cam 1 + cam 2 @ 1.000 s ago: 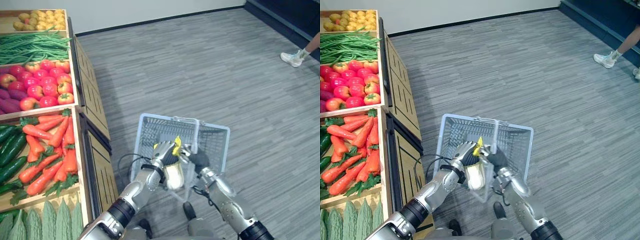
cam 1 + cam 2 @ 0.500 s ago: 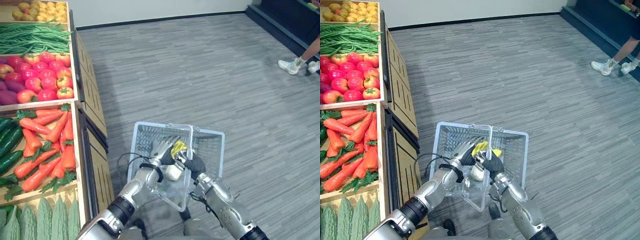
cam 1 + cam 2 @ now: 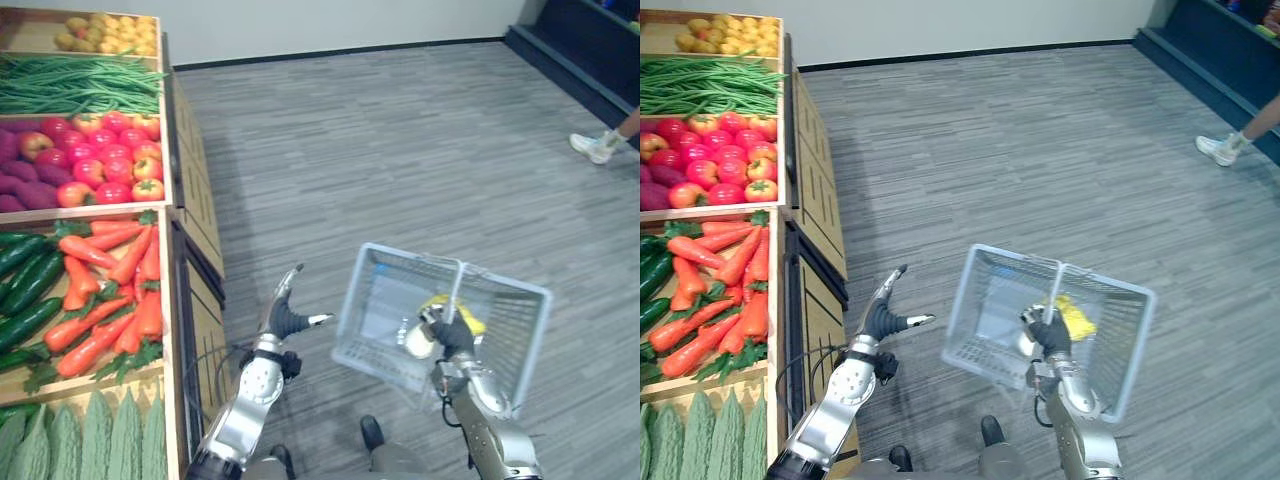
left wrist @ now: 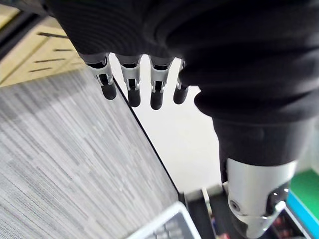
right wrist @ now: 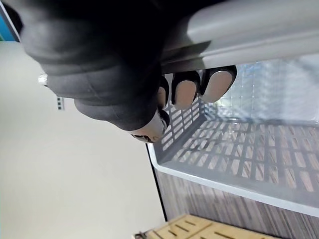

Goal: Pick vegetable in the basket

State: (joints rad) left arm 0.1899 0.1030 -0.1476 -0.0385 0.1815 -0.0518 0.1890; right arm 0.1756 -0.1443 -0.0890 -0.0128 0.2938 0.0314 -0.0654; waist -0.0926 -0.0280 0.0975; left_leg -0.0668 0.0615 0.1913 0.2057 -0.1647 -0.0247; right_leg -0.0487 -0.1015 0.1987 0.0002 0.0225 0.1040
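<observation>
My right hand [image 3: 452, 336] is shut on the grey handle [image 5: 259, 30] of a grey plastic basket [image 3: 400, 252] that hangs over the floor at the lower right. A yellow and white vegetable [image 3: 440, 306] lies inside the basket, just beyond that hand. In the right wrist view the dark-tipped fingers [image 5: 187, 92] curl under the handle, with the basket's mesh wall [image 5: 239, 144] below them. My left hand [image 3: 285, 316] is open and empty, held up between the basket and the shelf; its fingers [image 4: 132, 84] are straight.
A wooden produce shelf runs along the left, holding carrots [image 3: 110, 290], cucumbers [image 3: 25, 290], bitter gourds [image 3: 80, 440], tomatoes [image 3: 110, 165] and green beans [image 3: 70, 85]. A person's shoe [image 3: 592, 147] stands at the far right on the grey floor.
My left hand has let go of the vegetable and drawn back out of the basket to the left. The basket has swung right with the vegetable inside. The camera has shifted.
</observation>
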